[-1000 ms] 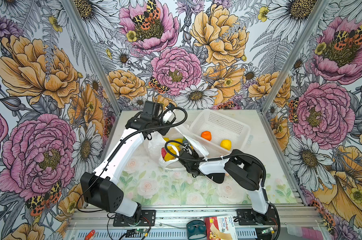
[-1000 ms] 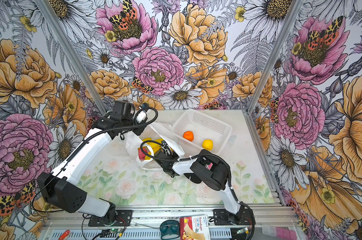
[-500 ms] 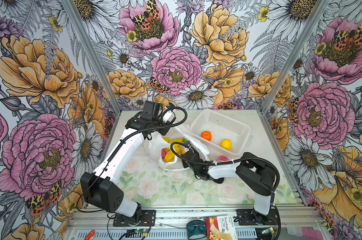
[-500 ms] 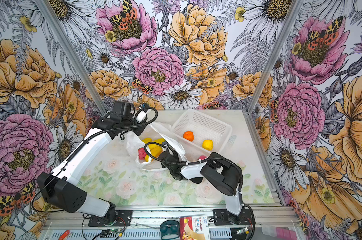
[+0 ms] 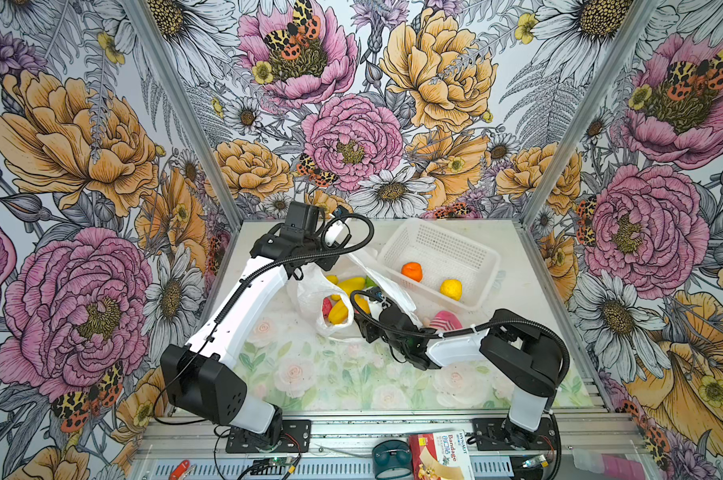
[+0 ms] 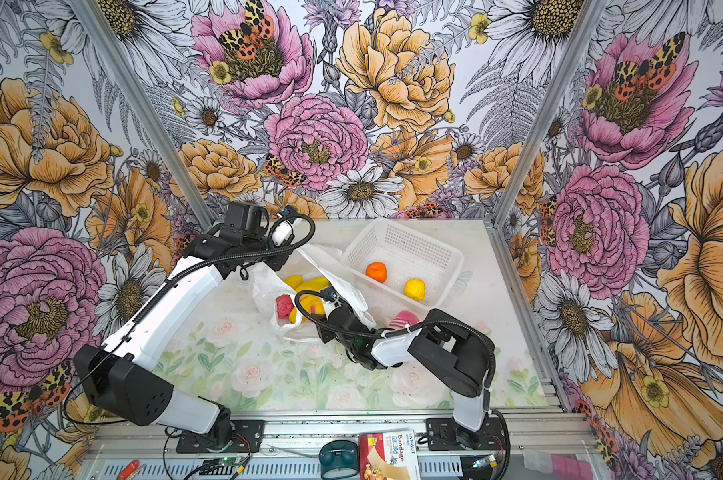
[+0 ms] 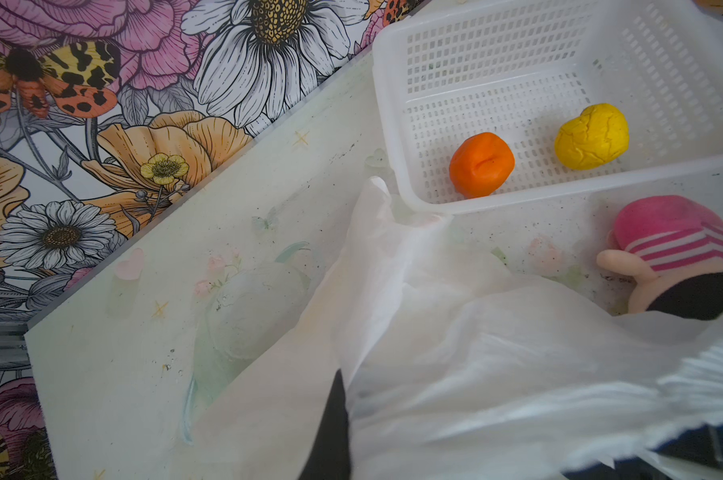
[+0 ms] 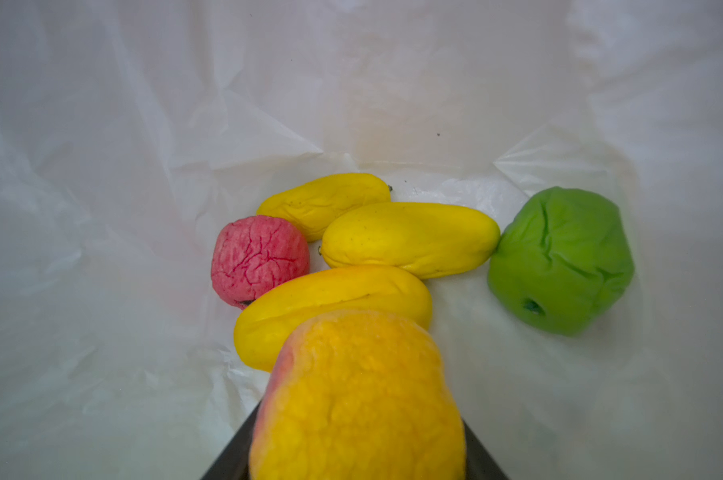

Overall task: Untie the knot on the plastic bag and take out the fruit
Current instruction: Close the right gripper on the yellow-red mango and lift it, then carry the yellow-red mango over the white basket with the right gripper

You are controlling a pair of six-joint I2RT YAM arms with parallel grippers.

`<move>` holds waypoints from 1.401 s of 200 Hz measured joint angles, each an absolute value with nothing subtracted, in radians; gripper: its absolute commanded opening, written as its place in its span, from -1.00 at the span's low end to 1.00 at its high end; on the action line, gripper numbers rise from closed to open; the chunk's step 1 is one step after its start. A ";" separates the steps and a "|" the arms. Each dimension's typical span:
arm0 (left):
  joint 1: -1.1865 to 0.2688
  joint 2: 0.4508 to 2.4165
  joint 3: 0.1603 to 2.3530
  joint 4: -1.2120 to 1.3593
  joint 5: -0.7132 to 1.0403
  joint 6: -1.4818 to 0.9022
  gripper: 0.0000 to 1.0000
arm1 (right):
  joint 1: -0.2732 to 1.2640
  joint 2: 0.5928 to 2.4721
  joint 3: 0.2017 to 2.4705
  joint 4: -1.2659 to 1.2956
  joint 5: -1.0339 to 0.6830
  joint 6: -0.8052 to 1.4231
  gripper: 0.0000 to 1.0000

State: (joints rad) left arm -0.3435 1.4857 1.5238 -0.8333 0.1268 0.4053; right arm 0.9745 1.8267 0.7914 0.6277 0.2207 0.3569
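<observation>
White crinkly plastic bag sits centre-left on the tabletop in both top views, mouth gaping open. Left tool at the bag's upper edge, jaws together, pinching a strip of bag film that runs taut toward the lower right. Left wrist view has that film draped over most of the lower frame. Inside the bag, right wrist view: pink-red fruit left of centre, three yellow oblong fruits bunched mid-frame and touching, green fruit at right, all on the bag floor. Right tool at bottom centre of that view, clamped on a yellow-orange fruit, dark fingers either side of it. In both top views it reaches into the bag mouth at frame centre. Pink-striped doll lies on the tabletop right of centre, just beside the basket's near edge. White perforated basket upper right of the tabletop, holds an orange fruit and a round yellow fruit, apart from each other
</observation>
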 measured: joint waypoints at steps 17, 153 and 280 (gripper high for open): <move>-0.344 1.486 1.524 -0.833 0.127 0.405 -1.00 | 0.974 1.814 0.773 0.656 0.200 0.354 -0.51; -0.344 1.486 1.524 -0.833 0.123 0.405 -1.00 | 1.061 1.119 0.671 0.614 0.233 0.258 -0.51; -0.344 1.486 1.524 -0.833 0.120 0.405 -1.00 | 0.487 0.868 0.533 0.301 0.373 0.416 -0.58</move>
State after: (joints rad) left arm -0.3435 1.4857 1.5238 -0.8333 0.1200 0.4053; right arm 0.4866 0.8684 0.5327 0.3008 0.3725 0.4164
